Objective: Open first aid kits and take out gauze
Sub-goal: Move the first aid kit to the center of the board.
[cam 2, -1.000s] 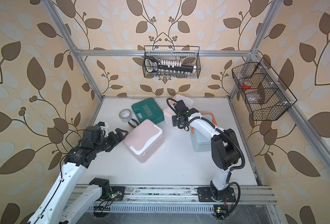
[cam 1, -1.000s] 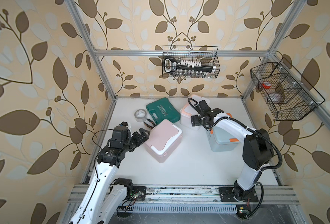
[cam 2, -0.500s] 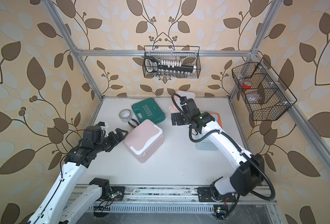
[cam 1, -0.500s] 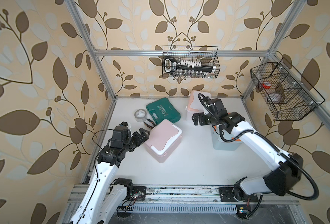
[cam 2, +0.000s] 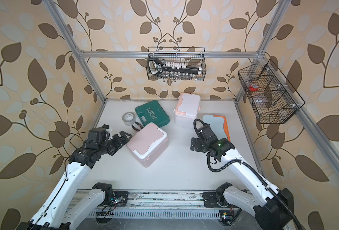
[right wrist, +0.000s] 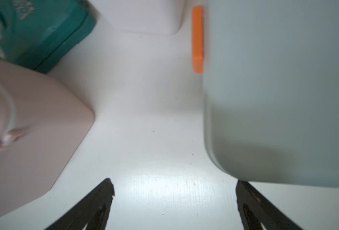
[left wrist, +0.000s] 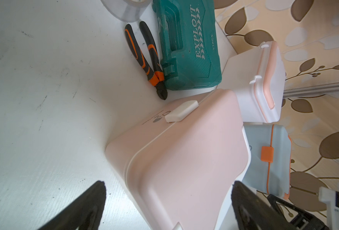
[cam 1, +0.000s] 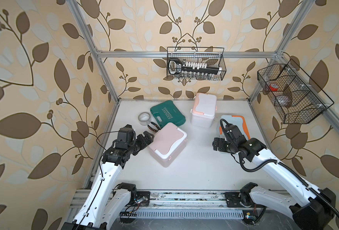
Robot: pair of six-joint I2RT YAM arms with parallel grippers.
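All three kits shut, no gauze showing; I'd guess it's inside. Left claw (cam 1: 149,137) wide open and empty, set either side of a corner of the pink kit (cam 1: 167,144); contact I can't tell. Right claw (right wrist: 174,184) open, empty, well above the worktop (cam 1: 194,171) just beside the blue kit (cam 1: 234,123). White kit (cam 1: 203,111) at the back. Boxes look hard, slick, probably light, so they'll skid. I'd pry at the white latch (left wrist: 181,110) and brace the body.

Case (cam 1: 167,114) between tape roll (cam 1: 144,122) and rear kit (cam 1: 205,102)
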